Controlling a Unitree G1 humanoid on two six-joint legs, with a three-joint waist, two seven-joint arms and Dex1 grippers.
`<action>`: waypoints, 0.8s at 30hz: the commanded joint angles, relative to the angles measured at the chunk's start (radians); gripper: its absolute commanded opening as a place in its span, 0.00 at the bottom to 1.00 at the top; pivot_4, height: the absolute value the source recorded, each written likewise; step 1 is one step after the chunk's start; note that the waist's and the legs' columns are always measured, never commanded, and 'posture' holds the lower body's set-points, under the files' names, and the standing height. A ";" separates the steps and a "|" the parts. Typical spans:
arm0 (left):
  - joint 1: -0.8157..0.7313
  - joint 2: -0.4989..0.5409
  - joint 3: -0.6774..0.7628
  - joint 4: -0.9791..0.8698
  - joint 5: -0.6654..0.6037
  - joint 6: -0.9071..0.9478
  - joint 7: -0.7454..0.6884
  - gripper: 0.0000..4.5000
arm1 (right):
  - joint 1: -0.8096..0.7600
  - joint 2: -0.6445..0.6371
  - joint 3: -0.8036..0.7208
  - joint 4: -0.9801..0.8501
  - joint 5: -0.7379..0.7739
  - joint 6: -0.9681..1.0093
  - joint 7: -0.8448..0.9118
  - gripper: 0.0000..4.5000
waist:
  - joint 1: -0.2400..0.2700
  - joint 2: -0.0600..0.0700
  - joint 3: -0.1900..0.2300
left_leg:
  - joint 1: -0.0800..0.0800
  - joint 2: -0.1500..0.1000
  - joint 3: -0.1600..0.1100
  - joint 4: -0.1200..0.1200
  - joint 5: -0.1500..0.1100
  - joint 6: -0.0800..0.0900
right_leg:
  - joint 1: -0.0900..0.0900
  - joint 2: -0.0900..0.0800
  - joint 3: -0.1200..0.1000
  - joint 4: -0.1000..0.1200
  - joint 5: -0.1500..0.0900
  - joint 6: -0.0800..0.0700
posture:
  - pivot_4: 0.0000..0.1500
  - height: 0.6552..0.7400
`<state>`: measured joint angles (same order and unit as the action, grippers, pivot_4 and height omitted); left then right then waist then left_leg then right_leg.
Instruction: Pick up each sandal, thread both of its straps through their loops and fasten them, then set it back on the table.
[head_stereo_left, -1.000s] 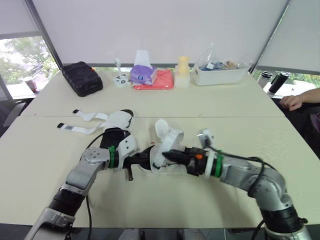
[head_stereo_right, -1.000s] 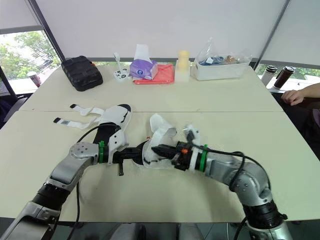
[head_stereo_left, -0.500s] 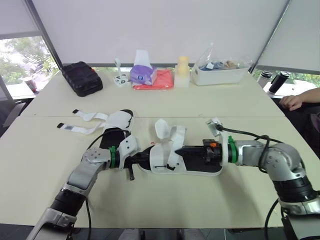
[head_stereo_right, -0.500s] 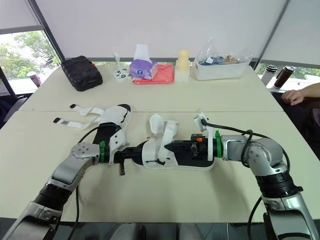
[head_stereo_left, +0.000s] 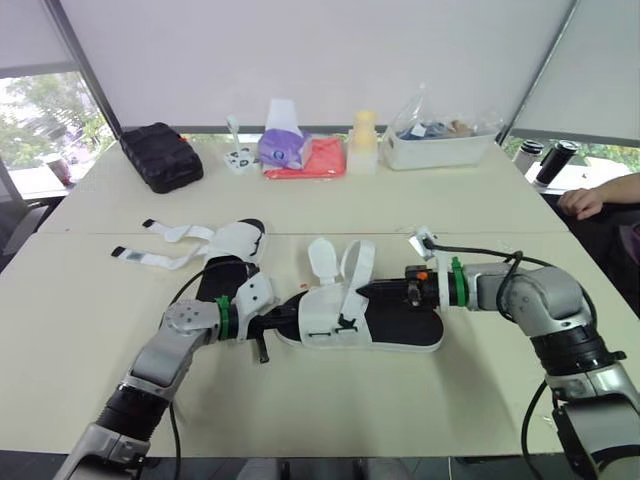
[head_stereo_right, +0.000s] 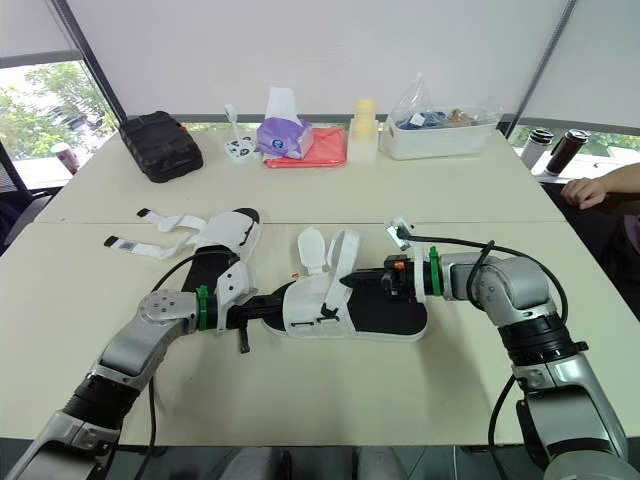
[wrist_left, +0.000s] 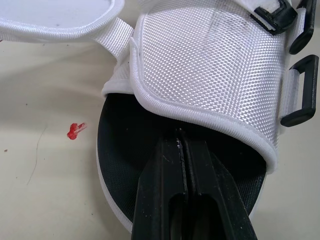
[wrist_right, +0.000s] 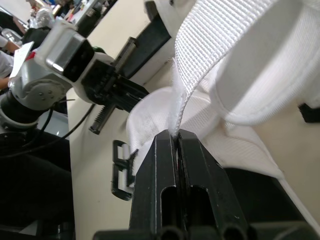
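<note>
While the sandal (head_stereo_left: 400, 322) lies flat on the table (head_stereo_left: 330, 400), right jaws pinch its upright white strap (head_stereo_left: 358, 266); left jaws pressed together on its toe end; second sandal (head_stereo_left: 235, 241) lies just behind.

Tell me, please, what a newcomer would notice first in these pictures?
First, the white-and-black sandal mid-table, worked from both ends: the left jaws are shut over its black footbed, and the right jaws are shut on its upright white strap. Next, the second sandal, farther back on the robot's left, with its loose straps lying on the table.
</note>
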<state>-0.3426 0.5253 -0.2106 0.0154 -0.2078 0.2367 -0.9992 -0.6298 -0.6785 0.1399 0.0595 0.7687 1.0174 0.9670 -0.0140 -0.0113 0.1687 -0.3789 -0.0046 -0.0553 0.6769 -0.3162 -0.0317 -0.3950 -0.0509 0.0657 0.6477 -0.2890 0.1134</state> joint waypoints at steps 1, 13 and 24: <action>0.026 0.007 -0.007 0.004 0.015 0.026 0.009 0.00 | 0.060 0.042 -0.037 -0.102 0.000 -0.035 -0.026 0.01 | 0.000 0.000 0.000 | 0.000 0.000 0.000 0.000 0.000 0.000 | 0.000 0.000 0.000 0.000 0.000 0.000 | 1.00 1.00; 0.038 -0.001 -0.014 -0.006 0.017 0.037 0.016 0.00 | 0.203 0.187 -0.253 -0.304 0.189 0.128 -0.276 0.49 | 0.000 0.000 0.000 | -0.007 0.000 -0.001 0.000 0.001 -0.001 | -0.007 -0.001 0.000 0.000 0.000 0.000 | 1.00 1.00; 0.007 -0.020 -0.020 0.037 0.027 0.022 0.007 0.00 | 0.179 0.266 -0.236 -0.281 0.166 0.135 -0.381 0.21 | 0.002 0.001 0.000 | -0.008 -0.001 -0.001 0.001 0.001 -0.001 | -0.007 0.000 -0.001 0.001 0.000 0.000 | 1.00 1.00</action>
<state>-0.3474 0.5040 -0.2046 0.0206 -0.2082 0.2481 -0.9984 -0.4354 -0.4166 -0.0835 -0.2088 0.9273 1.1628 0.5911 -0.0121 -0.0106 0.1683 -0.3869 -0.0062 -0.0564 0.6774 -0.3156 -0.0329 -0.4016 -0.0508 0.0644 0.6485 -0.2888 0.1135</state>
